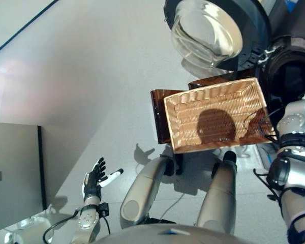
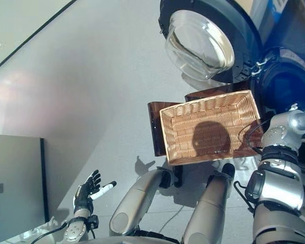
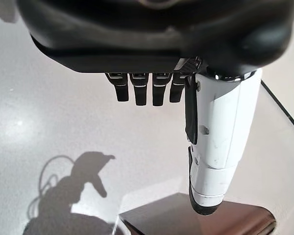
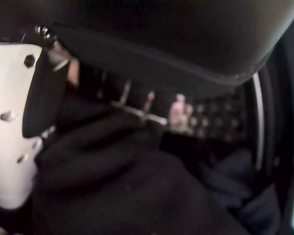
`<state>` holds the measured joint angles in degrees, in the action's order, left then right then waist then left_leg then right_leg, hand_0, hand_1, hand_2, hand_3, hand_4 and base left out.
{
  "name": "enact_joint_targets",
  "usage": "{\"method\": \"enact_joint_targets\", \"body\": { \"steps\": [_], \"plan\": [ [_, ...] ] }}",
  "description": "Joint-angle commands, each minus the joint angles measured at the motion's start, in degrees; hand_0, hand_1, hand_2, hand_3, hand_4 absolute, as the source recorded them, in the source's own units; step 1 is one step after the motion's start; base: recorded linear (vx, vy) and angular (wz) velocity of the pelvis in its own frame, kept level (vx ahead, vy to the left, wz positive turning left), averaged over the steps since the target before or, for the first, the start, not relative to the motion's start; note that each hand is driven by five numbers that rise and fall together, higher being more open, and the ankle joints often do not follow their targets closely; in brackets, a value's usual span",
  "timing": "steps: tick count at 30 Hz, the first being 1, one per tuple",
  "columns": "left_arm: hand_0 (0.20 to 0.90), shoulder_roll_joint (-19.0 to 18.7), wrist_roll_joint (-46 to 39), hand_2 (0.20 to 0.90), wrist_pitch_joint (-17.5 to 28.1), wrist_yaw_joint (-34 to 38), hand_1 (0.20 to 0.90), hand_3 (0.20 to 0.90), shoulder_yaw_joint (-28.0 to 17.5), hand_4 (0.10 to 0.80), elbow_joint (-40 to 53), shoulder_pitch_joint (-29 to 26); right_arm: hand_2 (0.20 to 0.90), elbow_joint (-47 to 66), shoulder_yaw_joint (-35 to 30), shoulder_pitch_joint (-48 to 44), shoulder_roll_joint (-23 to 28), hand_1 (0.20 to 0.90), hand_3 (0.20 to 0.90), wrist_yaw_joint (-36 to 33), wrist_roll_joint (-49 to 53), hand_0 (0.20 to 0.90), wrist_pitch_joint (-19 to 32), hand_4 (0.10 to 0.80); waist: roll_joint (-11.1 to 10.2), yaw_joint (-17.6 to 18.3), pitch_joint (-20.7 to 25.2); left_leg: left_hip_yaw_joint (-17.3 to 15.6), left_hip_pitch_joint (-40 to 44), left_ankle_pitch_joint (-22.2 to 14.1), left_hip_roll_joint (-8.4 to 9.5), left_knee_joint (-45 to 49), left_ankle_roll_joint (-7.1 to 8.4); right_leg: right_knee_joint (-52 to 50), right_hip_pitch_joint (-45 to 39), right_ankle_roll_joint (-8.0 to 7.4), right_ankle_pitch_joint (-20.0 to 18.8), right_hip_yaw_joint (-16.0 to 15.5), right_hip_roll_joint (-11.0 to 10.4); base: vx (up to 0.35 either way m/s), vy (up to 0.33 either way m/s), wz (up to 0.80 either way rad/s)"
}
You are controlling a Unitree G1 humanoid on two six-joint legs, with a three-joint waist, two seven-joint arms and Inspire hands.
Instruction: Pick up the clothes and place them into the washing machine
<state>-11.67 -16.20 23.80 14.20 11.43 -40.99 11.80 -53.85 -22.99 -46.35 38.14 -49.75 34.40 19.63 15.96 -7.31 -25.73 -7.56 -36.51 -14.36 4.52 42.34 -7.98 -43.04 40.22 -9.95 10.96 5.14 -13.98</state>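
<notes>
The wicker basket point(image 1: 211, 89) holds no clothes and rests on a brown stand point(image 1: 160, 117) in front of the washing machine. My right arm reaches into the machine's dark drum point(image 2: 287, 86), so the eye views do not show the hand. In the right wrist view, dark clothes point(image 4: 127, 186) lie bunched inside the perforated drum, against my right hand's white thumb point(image 4: 10, 122). Its fingers are lost behind the cloth. My left hand point(image 1: 94, 180) hangs low at the left over the floor, fingers straight and holding nothing.
The washer's round glass door point(image 1: 208, 33) stands swung open above the basket. A grey cabinet point(image 1: 15, 173) stands at the left edge. Pale floor stretches between the cabinet and the basket.
</notes>
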Motion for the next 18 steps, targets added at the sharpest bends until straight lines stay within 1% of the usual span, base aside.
{"method": "enact_joint_targets", "body": {
  "steps": [1, 5, 8, 9, 10, 11, 13, 14, 15, 16, 17, 18],
  "plan": [
    [0.9, -3.69, 0.86, 0.9, 2.67, 2.8, 0.9, 0.9, -4.03, 0.8, 0.89, 4.33, 0.2, 10.61, 3.13, 2.33, 13.18, 0.2, 0.2, -5.0, -13.71, 0.2, 8.88, 0.3, -1.69, 2.63, 5.53, 3.07, -2.07, 0.68, -2.06, -0.69, 5.09, 0.22, -0.01, 9.41, 1.11, -4.79, 6.85, 0.032, -0.007, 0.0],
    [0.9, -3.71, 2.11, 0.9, 2.61, 3.15, 0.9, 0.9, -3.43, 0.8, 0.16, 5.7, 0.2, 7.8, 5.19, 1.16, 15.73, 0.2, 0.2, -7.95, -17.32, 0.2, 6.22, 0.3, -2.03, 2.32, 5.65, 2.79, -2.63, 0.68, -2.27, -0.07, 4.53, 0.96, 0.16, 9.94, 0.64, -3.91, 7.97, 0.01, -0.005, -0.05],
    [0.9, -3.75, 2.16, 0.9, 2.85, 3.71, 0.9, 0.9, -3.22, 0.8, 0.24, 5.73, 0.2, 8.02, 6.17, 0.96, 15.7, 0.2, 0.2, -9.51, -19.77, 0.2, 4.57, 0.3, -1.99, 2.15, 5.77, 3.13, -3.14, 1.03, -2.23, -0.21, 4.16, 1.21, 0.79, 10.23, 0.46, -3.4, 9.02, -0.001, -0.011, -0.17],
    [0.9, -3.69, 2.06, 0.9, 2.92, 3.88, 0.9, 0.9, -3.14, 0.8, 0.33, 5.69, 0.417, 7.69, 6.26, 1.18, 15.51, 0.417, 0.417, -8.98, -19.67, 0.417, 4.37, 0.455, -2.05, 2.12, 5.86, 3.22, -3.3, 1.17, -2.24, -0.45, 4.08, 1.28, 0.96, 10.32, 0.43, -3.3, 9.17, -0.001, -0.007, -0.17],
    [0.9, -3.66, 2.03, 0.9, 2.95, 4.0, 0.9, 0.9, -3.21, 0.8, 0.33, 5.67, 0.9, 7.29, 6.63, 1.07, 15.88, 0.9, 0.9, -8.91, -20.01, 0.9, 3.84, 0.8, -2.11, 2.04, 5.98, 3.28, -3.18, 1.28, -2.32, -0.83, 4.05, 1.29, 1.02, 10.34, 0.44, -3.26, 9.18, -0.006, -0.005, -0.11],
    [0.9, -3.7, 1.81, 0.9, 3.19, 4.18, 0.9, 0.9, -3.23, 0.8, 0.55, 5.81, 0.9, 5.73, 7.91, 0.55, 16.07, 0.9, 0.9, -8.82, -20.84, 0.9, 1.93, 0.8, -2.19, 1.74, 6.21, 3.42, -3.24, 1.78, -2.21, -1.61, 4.11, 1.12, 1.39, 10.38, 0.23, -3.31, 9.24, -0.004, 0.008, -0.05],
    [0.9, -3.38, 1.68, 0.9, 3.32, 4.07, 0.9, 0.9, -3.19, 0.8, 0.65, 6.27, 0.9, 4.14, 9.6, -0.18, 16.16, 0.9, 0.9, -7.87, -21.56, 0.9, 0.29, 0.8, -2.26, 1.52, 6.53, 3.4, -3.07, 2.23, -2.15, -2.81, 4.14, 1.52, 1.42, 10.36, 0.03, -3.23, 9.16, 0.001, 0.019, -0.02],
    [0.9, -3.03, 1.13, 0.9, 3.21, 3.75, 0.9, 0.9, -3.52, 0.8, 0.2, 6.7, 0.9, -0.79, 13.5, -0.94, 18.01, 0.9, 0.9, -7.02, -25.67, 0.9, -5.19, 0.8, -2.47, 1.14, 6.73, 3.23, -2.83, 2.69, -2.0, -3.53, 4.17, 1.92, 1.35, 10.33, -0.33, -3.13, 9.07, -0.009, 0.035, -0.04],
    [0.9, -3.39, 0.92, 0.9, 2.86, 3.14, 0.9, 0.9, -4.26, 0.8, 0.17, 6.52, 0.9, -2.83, 20.05, -1.1, 21.19, 0.9, 0.9, -3.38, -33.72, 0.9, -11.82, 0.8, -3.03, 0.68, 6.87, 3.13, -2.65, 3.1, -1.92, -4.11, 4.18, 2.36, 1.27, 10.38, -0.84, -3.0, 9.0, -0.016, 0.024, -0.04],
    [0.9, -3.07, 0.79, 0.9, 2.68, 2.16, 0.9, 0.9, -5.38, 0.8, -0.02, 6.44, 0.9, -3.08, 26.09, -1.96, 23.68, 0.9, 0.9, -1.89, -42.51, 0.9, -17.63, 0.8, -3.08, 0.67, 6.89, 3.08, -2.56, 3.43, -2.04, -4.7, 4.23, 2.61, 1.28, 10.44, -1.06, -2.98, 8.94, -0.02, 0.008, -0.07],
    [0.9, -2.55, 1.52, 0.9, 2.53, 1.74, 0.9, 0.9, -6.32, 0.8, 0.31, 6.72, 0.9, -2.0, 28.52, -1.67, 24.15, 0.9, 0.9, -0.36, -47.16, 0.9, -20.13, 0.8, -2.81, 1.0, 6.77, 3.16, -2.67, 3.66, -2.01, -4.86, 4.31, 2.82, 1.16, 10.52, -1.18, -3.06, 8.88, -0.009, 0.006, -0.09],
    [0.9, -2.15, 1.98, 0.9, 2.45, 1.78, 0.9, 0.9, -6.66, 0.8, 0.67, 7.05, 0.9, -0.94, 26.94, -1.23, 23.49, 0.9, 0.9, -1.45, -47.44, 0.9, -20.47, 0.8, -2.58, 1.24, 6.8, 3.44, -2.75, 3.82, -1.93, -4.98, 4.32, 2.79, 1.14, 10.6, -1.24, -3.24, 8.78, 0.001, 0.008, -0.17]
  ]
}}
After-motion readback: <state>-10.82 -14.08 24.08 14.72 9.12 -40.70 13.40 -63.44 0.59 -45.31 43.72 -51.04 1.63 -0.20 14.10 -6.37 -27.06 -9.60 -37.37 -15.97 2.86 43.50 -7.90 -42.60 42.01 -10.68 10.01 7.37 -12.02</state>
